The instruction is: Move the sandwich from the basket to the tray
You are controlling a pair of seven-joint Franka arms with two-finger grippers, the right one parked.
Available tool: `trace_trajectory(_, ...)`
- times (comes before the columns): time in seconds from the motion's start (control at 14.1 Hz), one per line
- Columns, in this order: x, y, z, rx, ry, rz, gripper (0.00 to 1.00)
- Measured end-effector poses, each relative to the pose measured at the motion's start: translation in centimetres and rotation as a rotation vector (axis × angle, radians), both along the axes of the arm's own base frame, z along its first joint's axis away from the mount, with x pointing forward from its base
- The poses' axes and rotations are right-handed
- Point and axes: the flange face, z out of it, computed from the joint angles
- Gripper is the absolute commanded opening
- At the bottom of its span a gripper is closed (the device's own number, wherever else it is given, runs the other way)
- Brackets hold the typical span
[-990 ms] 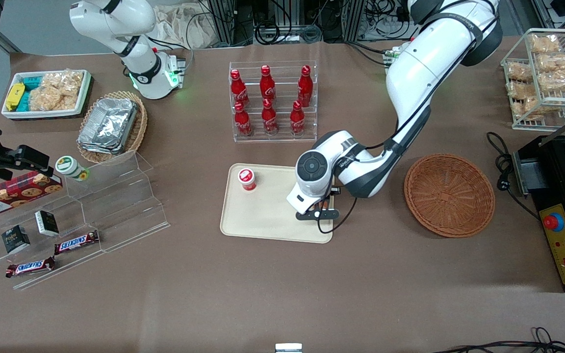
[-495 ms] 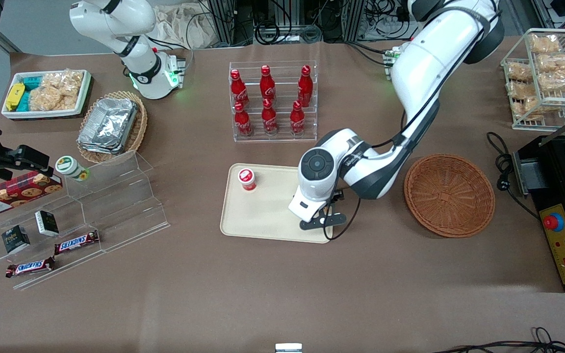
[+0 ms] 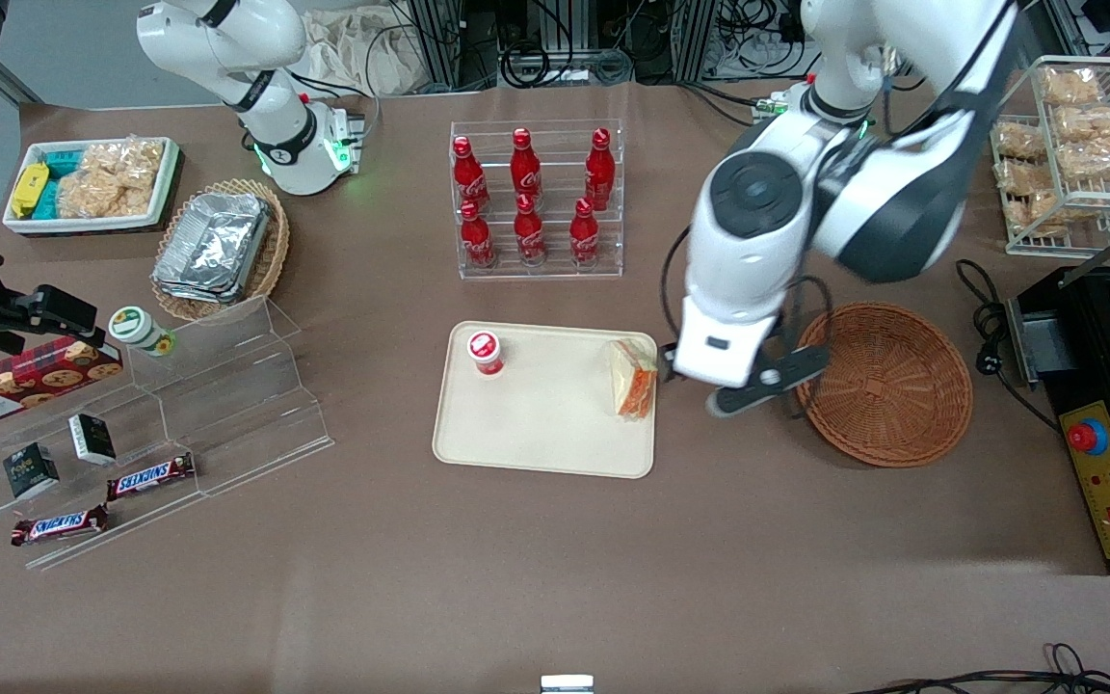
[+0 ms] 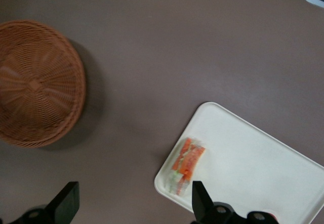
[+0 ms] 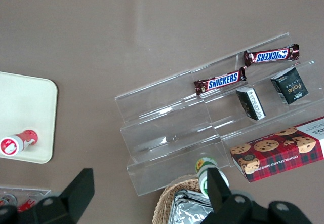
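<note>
The sandwich (image 3: 634, 378), a wrapped wedge with an orange-red cut edge, lies on the cream tray (image 3: 536, 424) at the tray's end nearest the basket. In the left wrist view the sandwich (image 4: 186, 163) rests by a rounded corner of the tray (image 4: 263, 168). My gripper (image 3: 695, 371) hangs high above the table between tray and basket. The gripper (image 4: 134, 203) is open, its fingers spread wide with nothing held between them. The reddish-brown wicker basket (image 3: 883, 384) has nothing in it, as the wrist view of the basket (image 4: 35, 82) confirms.
A small red-capped bottle (image 3: 486, 352) stands on the tray. A clear rack of red cola bottles (image 3: 534, 198) is farther from the camera than the tray. A stepped acrylic shelf (image 3: 218, 386) lies toward the parked arm's end. A black machine (image 3: 1104, 386) sits beside the basket.
The gripper, which was low over the tray, has risen and swung toward the basket. The sandwich, hidden under the hand before, now lies uncovered on the tray.
</note>
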Motion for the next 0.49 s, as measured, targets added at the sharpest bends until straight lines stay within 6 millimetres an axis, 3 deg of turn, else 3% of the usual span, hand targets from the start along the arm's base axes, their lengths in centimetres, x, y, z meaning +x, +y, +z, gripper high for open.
trace_trajectory(0.21,0.6,4.7,2.8,0.007,-0.012,0.05,1.0)
trace_trajectory(0.49,1.3,11.8,4.6,-0.019,0.074,-0.066,1.0)
